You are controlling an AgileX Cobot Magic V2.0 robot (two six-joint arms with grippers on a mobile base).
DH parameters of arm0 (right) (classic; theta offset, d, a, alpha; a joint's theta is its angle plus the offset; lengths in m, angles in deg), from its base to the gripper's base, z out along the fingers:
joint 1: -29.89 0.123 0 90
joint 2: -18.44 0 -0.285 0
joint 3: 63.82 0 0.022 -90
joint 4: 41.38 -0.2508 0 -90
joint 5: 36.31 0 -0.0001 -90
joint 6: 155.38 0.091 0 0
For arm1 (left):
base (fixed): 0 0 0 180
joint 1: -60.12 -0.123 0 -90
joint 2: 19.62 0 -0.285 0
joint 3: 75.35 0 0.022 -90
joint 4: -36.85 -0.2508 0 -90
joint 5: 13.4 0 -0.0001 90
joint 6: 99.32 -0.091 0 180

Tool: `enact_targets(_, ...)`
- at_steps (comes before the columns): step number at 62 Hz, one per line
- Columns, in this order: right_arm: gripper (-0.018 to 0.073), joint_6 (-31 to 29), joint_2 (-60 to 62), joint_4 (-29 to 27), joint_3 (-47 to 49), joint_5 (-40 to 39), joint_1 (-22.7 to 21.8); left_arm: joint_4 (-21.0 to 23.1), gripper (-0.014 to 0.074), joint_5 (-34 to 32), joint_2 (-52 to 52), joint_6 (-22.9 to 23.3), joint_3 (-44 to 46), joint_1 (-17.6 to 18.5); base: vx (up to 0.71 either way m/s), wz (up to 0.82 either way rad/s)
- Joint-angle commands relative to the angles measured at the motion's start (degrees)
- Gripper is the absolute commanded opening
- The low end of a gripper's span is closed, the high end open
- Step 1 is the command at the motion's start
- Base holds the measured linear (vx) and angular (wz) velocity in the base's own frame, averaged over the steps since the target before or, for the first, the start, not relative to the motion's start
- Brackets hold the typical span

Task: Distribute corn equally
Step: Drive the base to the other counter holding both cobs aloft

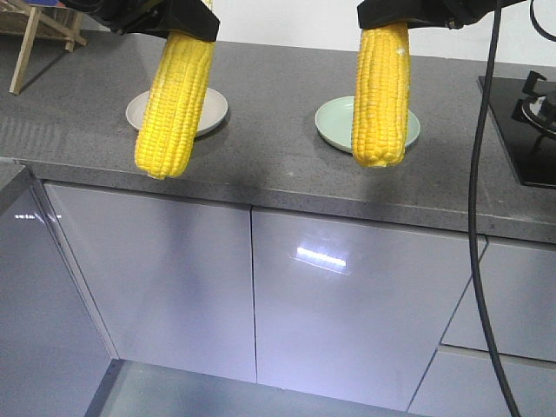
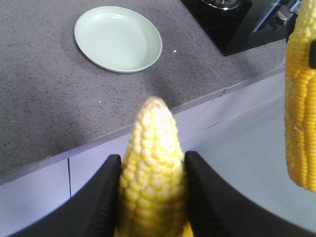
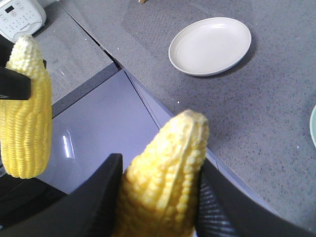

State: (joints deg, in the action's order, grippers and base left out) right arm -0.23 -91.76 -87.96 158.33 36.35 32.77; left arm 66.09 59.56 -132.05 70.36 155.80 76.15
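Observation:
Two corn cobs hang tip-up in the air over the front edge of the grey counter (image 1: pixel 278 165). My left gripper (image 1: pixel 178 22) is shut on the left corn cob (image 1: pixel 174 104), which hangs in front of a white plate (image 1: pixel 215 109). In the left wrist view the black fingers (image 2: pixel 106 192) press both sides of that cob (image 2: pixel 152 168). My right gripper (image 1: pixel 404 13) is shut on the right corn cob (image 1: pixel 380 95), in front of a pale green plate (image 1: pixel 334 122). In the right wrist view its gripper (image 3: pixel 160 163) clamps that cob (image 3: pixel 163 187). Both plates are bare.
A black gas hob (image 1: pixel 526 113) sits at the counter's right end. A white cooker (image 3: pixel 19 17) stands on a lower surface to the left. Glossy grey cabinet doors (image 1: pixel 347 304) run below the counter. A black cable (image 1: pixel 478 217) hangs at right.

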Motion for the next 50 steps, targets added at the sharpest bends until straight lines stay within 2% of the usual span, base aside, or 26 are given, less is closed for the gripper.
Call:
enact_targets(1, -0.0004, -0.37, 2.76, -2.82, 1.40, 1.19, -0.15, 2.09, -0.0008, -1.22, 3.00, 0.27, 1.77, 0.18, 0.11, 0.08)
enact_targets(50, -0.0004, -0.37, 2.76, -2.82, 1.40, 1.19, -0.15, 2.09, -0.0008, -1.22, 3.00, 0.27, 1.77, 0.18, 0.09, 0.00)
